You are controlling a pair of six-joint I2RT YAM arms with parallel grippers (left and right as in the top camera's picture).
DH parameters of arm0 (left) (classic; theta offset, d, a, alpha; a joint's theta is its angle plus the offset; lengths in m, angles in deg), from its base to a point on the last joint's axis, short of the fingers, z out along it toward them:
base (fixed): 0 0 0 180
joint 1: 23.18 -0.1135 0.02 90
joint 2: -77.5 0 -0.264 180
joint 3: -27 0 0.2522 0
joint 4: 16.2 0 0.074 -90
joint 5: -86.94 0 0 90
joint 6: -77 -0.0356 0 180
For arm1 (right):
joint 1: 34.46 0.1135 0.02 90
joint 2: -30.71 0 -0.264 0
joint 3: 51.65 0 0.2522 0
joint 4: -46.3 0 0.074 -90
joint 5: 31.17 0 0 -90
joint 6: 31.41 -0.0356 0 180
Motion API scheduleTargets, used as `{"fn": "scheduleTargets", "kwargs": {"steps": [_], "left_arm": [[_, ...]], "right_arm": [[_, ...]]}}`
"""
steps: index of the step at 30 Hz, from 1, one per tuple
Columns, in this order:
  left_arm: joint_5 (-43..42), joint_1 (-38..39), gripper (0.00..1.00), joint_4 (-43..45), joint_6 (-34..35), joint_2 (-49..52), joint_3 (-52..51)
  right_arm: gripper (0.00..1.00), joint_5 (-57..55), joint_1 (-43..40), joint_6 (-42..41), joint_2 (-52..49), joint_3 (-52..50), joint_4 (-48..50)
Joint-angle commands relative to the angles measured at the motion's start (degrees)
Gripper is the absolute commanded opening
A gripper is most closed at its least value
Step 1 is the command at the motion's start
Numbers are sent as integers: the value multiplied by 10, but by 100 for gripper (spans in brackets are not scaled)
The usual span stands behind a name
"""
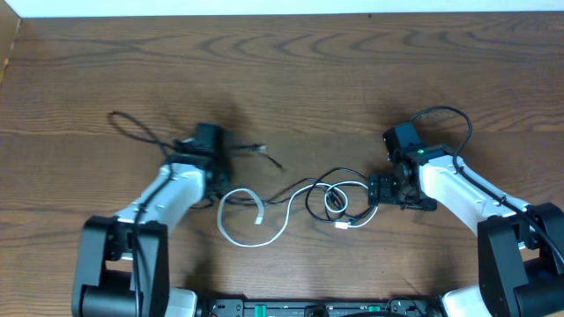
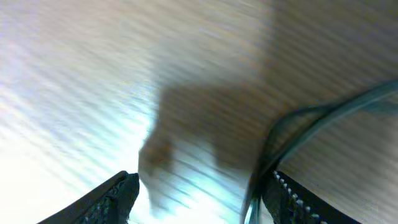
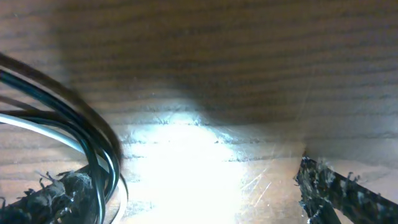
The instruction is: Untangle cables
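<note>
We log left gripper (image 2: 199, 193) spread, empty, black cable (image 2: 317, 115) just beside one finger; right gripper (image 3: 193, 193) likewise, black-and-white cables (image 3: 99, 146) alongside; left close view blurred.

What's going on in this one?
Two robot arms are working on thin cables tangled on a wooden table. The right gripper is open and low, at the edge of the black and white coil. The left gripper is open too, with a black cable beside one finger, not pinched. A white loop lies between the arms. Nothing is held.
</note>
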Motion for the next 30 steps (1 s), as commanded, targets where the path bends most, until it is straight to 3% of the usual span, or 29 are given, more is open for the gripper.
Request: {"fn": "scheduleTargets", "kwargs": {"steps": [1, 7, 15, 20, 30], "left_arm": [[28, -65, 68, -18, -1, 20, -21], [-80, -116, 68, -16, -14, 17, -20], [-230, -90, 73, 4, -86, -56, 2], [-326, -31, 74, 33, -105, -132, 3], [-329, 152, 74, 43, -105, -95, 1]], "right_arm": [[96, -21, 3, 3, -27, -24, -16], [96, -47, 2, 3, -27, -24, -19], [97, -46, 3, 3, -27, -24, -16], [97, -45, 3, 3, -27, -24, -15], [97, -31, 3, 3, -27, -24, -6]]}}
